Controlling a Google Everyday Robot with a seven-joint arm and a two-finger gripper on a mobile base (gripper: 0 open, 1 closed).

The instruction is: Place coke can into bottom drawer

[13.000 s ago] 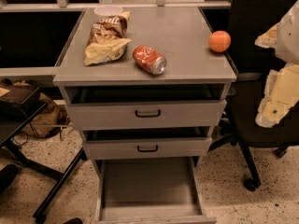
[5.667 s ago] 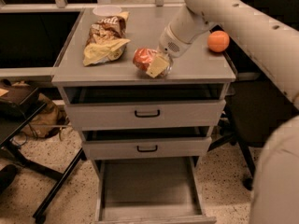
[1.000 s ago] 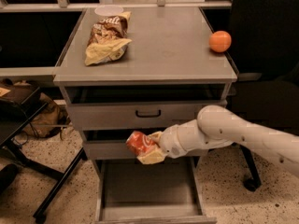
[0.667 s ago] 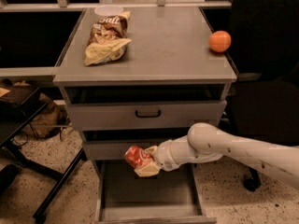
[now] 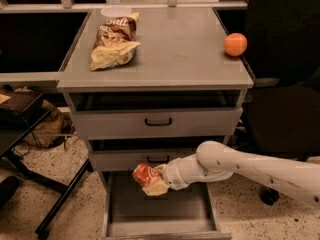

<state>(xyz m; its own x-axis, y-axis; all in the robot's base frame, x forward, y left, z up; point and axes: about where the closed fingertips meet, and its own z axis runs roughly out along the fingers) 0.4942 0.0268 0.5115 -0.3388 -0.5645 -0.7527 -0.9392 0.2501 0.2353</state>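
Observation:
The coke can (image 5: 145,174), red with silver ends, is held in my gripper (image 5: 154,182), whose cream fingers are shut on it. The white arm reaches in from the right. Can and gripper hang just above the open bottom drawer (image 5: 160,215), over its back left part, right in front of the middle drawer's front. The bottom drawer is pulled out and its flat grey floor shows below the can.
On the cabinet top (image 5: 170,49) lie a brown-and-yellow chip bag (image 5: 114,45) at the left and an orange fruit (image 5: 235,44) at the right edge. The two upper drawers with black handles (image 5: 158,121) stand slightly open. A dark chair (image 5: 285,119) stands at the right, table legs at the left.
My gripper has carried the coke can from the cabinet top down in front of the drawers, and in the last second further down and left, to just above the bottom drawer.

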